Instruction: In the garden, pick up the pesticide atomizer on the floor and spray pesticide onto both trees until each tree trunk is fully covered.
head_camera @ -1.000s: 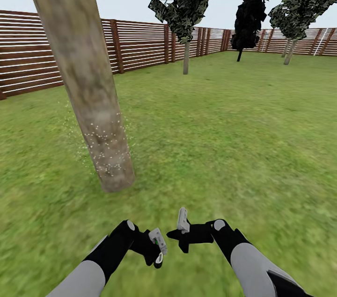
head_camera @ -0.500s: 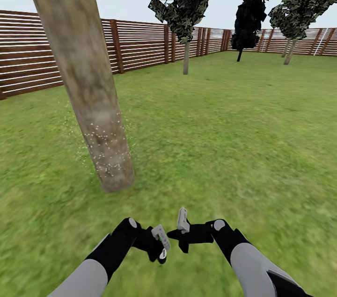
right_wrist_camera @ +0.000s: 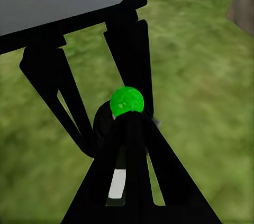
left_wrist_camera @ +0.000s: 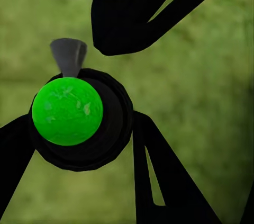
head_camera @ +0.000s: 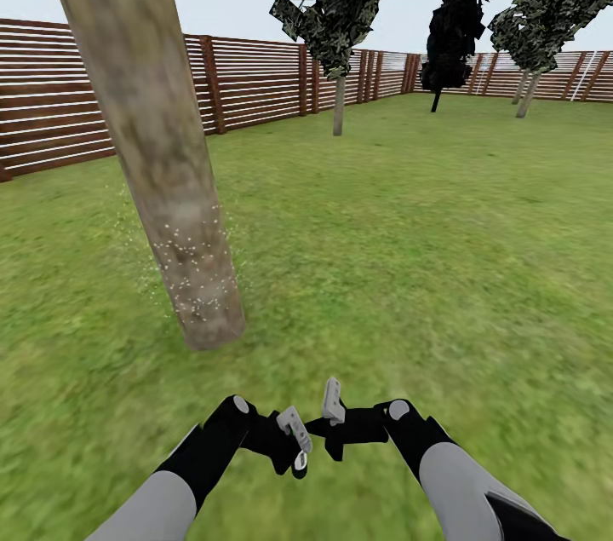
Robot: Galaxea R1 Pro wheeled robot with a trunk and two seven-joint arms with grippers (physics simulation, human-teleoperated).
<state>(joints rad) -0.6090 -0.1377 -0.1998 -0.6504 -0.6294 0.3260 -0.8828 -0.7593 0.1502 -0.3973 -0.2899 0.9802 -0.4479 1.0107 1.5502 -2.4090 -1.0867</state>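
Atomizer (left_wrist_camera: 67,110) sits gripped between left gripper (head_camera: 295,441) fingers; right gripper (head_camera: 331,413) state is unclear. Its nozzle should probably aim higher on trunk (head_camera: 149,132).

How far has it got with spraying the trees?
The atomizer is picked up, held in the left gripper. Whitish specks dot only the lower part of the near tree trunk, so that trunk is partly covered. Its upper part looks bare, and the farther tree behind shows no specks yet.
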